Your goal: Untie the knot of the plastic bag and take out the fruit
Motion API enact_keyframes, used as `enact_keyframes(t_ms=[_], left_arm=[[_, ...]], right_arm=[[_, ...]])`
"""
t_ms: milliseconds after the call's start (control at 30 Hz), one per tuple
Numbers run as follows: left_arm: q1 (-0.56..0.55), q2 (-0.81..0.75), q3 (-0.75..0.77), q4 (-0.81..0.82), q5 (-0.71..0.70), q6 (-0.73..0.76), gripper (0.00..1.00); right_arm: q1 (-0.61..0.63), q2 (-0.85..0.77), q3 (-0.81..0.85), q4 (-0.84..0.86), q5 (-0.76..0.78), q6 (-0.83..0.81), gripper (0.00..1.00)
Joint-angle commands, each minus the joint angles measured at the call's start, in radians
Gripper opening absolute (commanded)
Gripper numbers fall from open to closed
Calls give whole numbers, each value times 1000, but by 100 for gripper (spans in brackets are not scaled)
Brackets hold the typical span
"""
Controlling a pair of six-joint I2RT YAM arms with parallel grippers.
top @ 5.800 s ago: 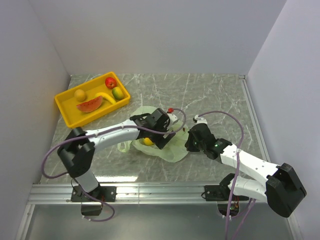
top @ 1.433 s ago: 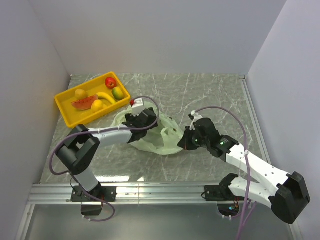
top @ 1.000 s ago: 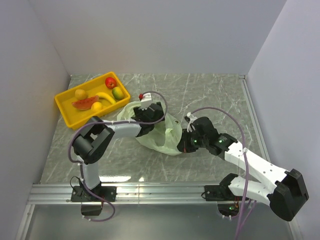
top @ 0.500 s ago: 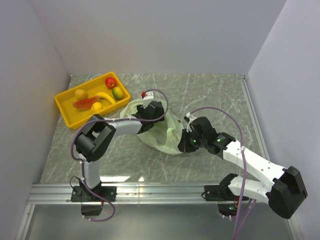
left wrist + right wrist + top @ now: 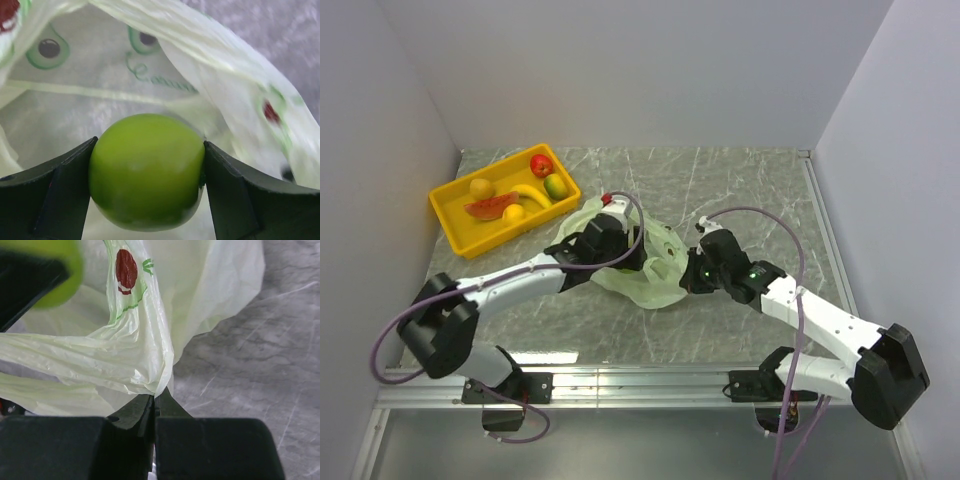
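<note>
The pale green plastic bag (image 5: 655,275) lies open in the table's middle, with no knot visible. My left gripper (image 5: 632,258) reaches into its mouth and is shut on a green apple (image 5: 147,170), held between both fingers (image 5: 55,195) over the bag's inner wall (image 5: 100,95). My right gripper (image 5: 691,276) is shut on the bag's right edge (image 5: 155,375) and holds it up; the green apple shows blurred at the top left of the right wrist view (image 5: 57,275). Red apple (image 5: 541,164), mango (image 5: 556,185), banana (image 5: 526,190), watermelon slice (image 5: 490,207) and two yellow fruits lie in the tray.
The yellow tray (image 5: 453,230) stands at the back left, near the left wall. The grey marbled table (image 5: 740,190) is walled at the back and on both sides. A metal rail (image 5: 640,380) runs along the near edge.
The left arm dropped a yellow fruit in the tray, swung back into the bag and closed on the green apple. The right gripper kept hold of the bag's edge, shifting slightly.
</note>
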State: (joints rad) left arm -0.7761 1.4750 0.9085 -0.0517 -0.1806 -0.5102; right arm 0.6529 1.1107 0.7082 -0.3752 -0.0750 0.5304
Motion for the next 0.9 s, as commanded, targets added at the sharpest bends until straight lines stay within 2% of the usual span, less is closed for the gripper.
enact_keyframes(t_ms=[0, 100, 200, 233, 433, 467, 567, 733, 867], left_arm=[[4, -125, -13, -63, 154, 75, 20], [34, -225, 6, -79, 255, 84, 20], [121, -292, 53, -97, 319, 56, 21], [180, -304, 81, -103, 326, 50, 21], [438, -282, 176, -246, 121, 4, 18], [524, -265, 175, -253, 57, -13, 17], [670, -201, 173, -261, -49, -63, 16], [833, -62, 188, -208, -109, -82, 20], [954, 62, 210, -165, -114, -100, 28]], right_arm=[[-12, 29, 39, 45, 72, -6, 0], [-13, 47, 27, 53, 101, -9, 0], [-13, 49, 14, 58, 106, -4, 0], [-13, 44, 11, 59, 112, -3, 0], [-12, 2, -6, 53, 147, 8, 0], [-12, -17, -9, 48, 162, 8, 0], [-13, -60, -10, 35, 182, 2, 0], [-13, -106, -19, 12, 192, -1, 0], [-15, -143, -21, -5, 205, -3, 0]])
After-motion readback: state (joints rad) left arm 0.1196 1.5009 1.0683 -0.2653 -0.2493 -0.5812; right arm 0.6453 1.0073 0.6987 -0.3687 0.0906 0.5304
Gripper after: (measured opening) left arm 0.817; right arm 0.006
